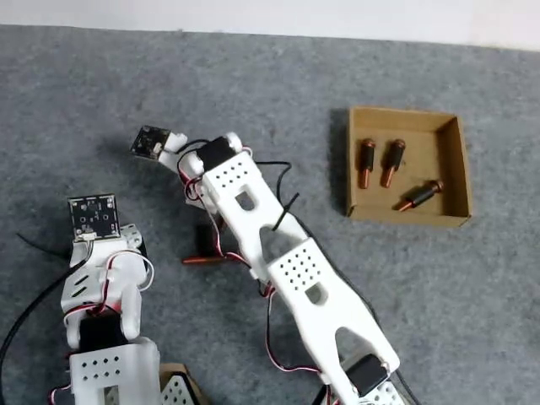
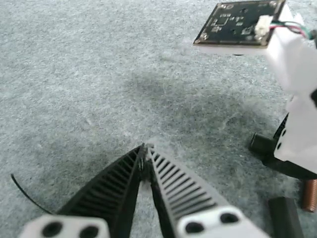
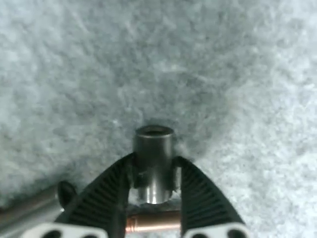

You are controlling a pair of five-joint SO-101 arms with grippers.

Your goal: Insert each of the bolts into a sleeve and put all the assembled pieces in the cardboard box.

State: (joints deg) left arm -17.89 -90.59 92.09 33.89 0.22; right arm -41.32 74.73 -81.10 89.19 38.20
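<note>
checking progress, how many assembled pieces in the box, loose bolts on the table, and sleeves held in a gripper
assembled pieces in the cardboard box: 3
bolt loose on the table: 1
sleeve held in the right gripper: 1
total: 5

Soft, even overhead light, fairly bright. Diffuse shadow patches on grey mat (image 2: 163, 99); mild sheen on sleeve (image 3: 153, 158).
</note>
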